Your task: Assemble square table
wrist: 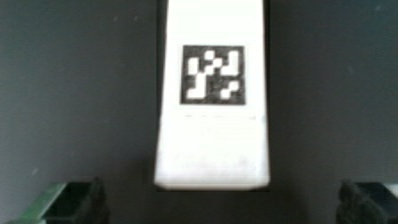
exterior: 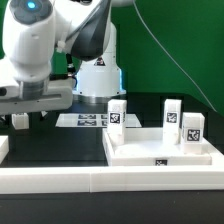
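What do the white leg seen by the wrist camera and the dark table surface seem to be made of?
White leg: probably plastic, matte; smooth, even faces, rounded corners. Dark table surface: matte, no glare; perhaps cloth or a mat, cannot tell.

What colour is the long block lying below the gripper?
White leg, with a black-and-white tag; clearest in the wrist view.
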You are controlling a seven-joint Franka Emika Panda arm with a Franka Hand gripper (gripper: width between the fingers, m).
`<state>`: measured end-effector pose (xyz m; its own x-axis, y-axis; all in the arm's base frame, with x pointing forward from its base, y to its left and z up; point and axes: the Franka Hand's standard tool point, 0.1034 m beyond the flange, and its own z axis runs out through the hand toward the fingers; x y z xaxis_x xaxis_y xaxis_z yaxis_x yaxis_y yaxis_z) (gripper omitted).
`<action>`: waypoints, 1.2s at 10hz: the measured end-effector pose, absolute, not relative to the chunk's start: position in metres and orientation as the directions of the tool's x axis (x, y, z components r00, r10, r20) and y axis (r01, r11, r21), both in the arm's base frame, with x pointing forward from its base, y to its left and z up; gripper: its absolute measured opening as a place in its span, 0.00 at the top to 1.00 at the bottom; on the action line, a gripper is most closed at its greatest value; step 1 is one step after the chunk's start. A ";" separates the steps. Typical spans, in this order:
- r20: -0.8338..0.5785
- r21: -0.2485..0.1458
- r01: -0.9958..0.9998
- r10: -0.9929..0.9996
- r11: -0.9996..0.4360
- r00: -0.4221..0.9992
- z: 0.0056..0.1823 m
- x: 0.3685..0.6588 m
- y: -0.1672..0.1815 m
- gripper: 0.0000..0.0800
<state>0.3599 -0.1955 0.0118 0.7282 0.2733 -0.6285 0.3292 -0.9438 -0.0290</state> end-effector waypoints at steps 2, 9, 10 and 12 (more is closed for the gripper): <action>-0.692 -0.035 0.326 0.259 -0.945 0.674 0.009 0.366 -0.201 0.19; -0.869 -0.054 0.316 0.200 -0.947 0.453 0.000 0.355 -0.202 0.19; -0.867 -0.053 0.318 0.202 -0.946 0.456 0.000 0.356 -0.202 0.19; -0.865 -0.052 0.319 0.202 -0.946 0.460 0.000 0.357 -0.203 0.20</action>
